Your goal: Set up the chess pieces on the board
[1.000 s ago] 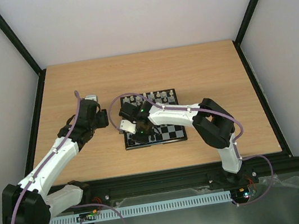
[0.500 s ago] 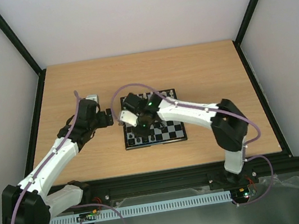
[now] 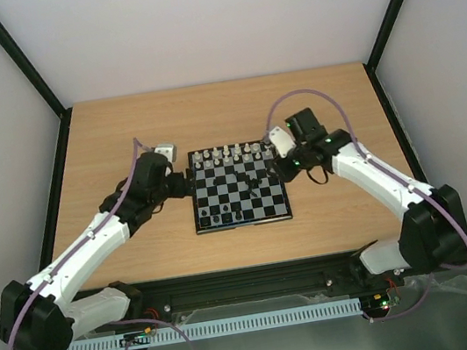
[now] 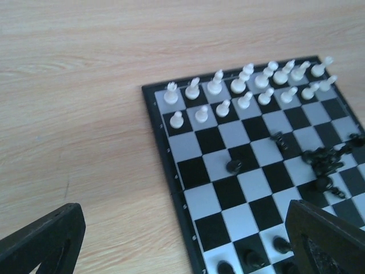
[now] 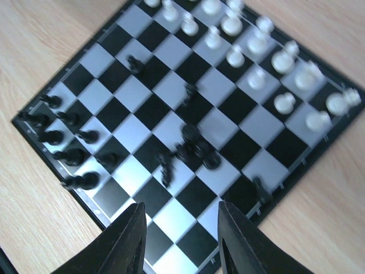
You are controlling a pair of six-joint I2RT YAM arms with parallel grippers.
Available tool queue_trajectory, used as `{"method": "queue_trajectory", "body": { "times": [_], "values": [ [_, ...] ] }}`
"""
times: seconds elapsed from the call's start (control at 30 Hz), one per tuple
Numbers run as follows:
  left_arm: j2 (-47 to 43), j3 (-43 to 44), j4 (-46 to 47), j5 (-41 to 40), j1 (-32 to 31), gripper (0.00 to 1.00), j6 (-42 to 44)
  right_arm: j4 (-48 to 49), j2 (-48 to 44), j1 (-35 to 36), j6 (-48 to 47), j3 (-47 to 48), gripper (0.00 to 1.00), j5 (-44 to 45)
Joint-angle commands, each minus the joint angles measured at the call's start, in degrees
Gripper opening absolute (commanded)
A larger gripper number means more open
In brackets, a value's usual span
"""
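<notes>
Our left fingers (image 3: 183,184) are spread wide and hold nothing. They hang just beside the left edge of the board (image 3: 246,224), tips turned toward it. Our right fingers (image 3: 279,166) are parted about halfway, with nothing between them, and hover at the board's right edge near its far corner.

We see the board lying flat in the middle of the worktop (image 3: 120,131), between our two arms. White pieces (image 3: 228,153) stand in two rows along its far edge. Black pieces (image 3: 221,218) stand in the two nearest rows, gathered toward the left end of that side. A heap (image 3: 253,182) of more black ones lies tumbled together around the middle of the board, a little to the right. A few single black ones sit scattered on squares round the heap, among them a lone piece (image 4: 234,166) to its left, well apart from the rest. Our right wrist view is blurred in places, so we cannot tell which scattered ones stand upright and which lie on their sides.
</notes>
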Motion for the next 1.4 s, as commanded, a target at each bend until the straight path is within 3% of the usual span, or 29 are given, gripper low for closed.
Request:
{"method": "queue_trajectory", "body": {
  "times": [0.0, 0.1, 0.2, 0.27, 0.33, 0.5, 0.6, 0.77, 0.9, 1.37],
  "values": [
    [2.2, 7.7, 1.5, -0.6, -1.9, 0.99, -3.3, 2.3, -5.8, -6.4, 3.0, -6.6, 0.36, -6.3],
    [7.8, 14.0, -3.4, -3.2, -3.3, 0.99, -3.7, 3.5, -8.5, -11.9, 4.9, -9.5, 0.39, -10.4],
    [15.6, 21.2, -10.1, -11.8, -4.9, 0.99, -3.1, 5.8, -10.3, -16.9, 7.9, -12.5, 0.48, -16.2],
    [18.3, 21.6, -7.7, -14.7, -4.7, 0.99, 0.0, 7.1, -11.3, -17.6, 8.7, -13.8, 0.53, -17.5],
    [18.6, 18.8, -3.3, -19.2, -3.4, 0.99, -3.1, 8.5, -12.0, -17.6, 8.7, -15.2, 0.54, -18.5],
    [20.8, 16.7, 6.4, 0.1, 0.1, 0.97, -3.0, 10.2, -13.6, -17.7, 7.3, -17.7, 0.55, -16.2],
    [26.7, 21.1, 2.5, 7.0, -0.6, 0.72, -0.6, 10.4, -15.6, -18.2, 6.8, -18.6, 0.55, -15.7],
    [36.1, 27.2, -5.8, 7.8, -3.5, 0.53, 1.1, 10.4, -17.0, -18.2, 6.2, -18.6, 0.56, -14.8],
    [40.1, 31.0, -10.6, 6.3, -4.7, 0.43, 0.8, 10.4, -16.3, -18.2, 5.5, -18.3, 0.56, -13.0],
    [42.6, 32.0, -18.4, 4.0, -6.2, 0.38, 1.5, 9.9, -14.9, -18.2, 4.5, -18.0, 0.57, -12.1]
  ]
}}
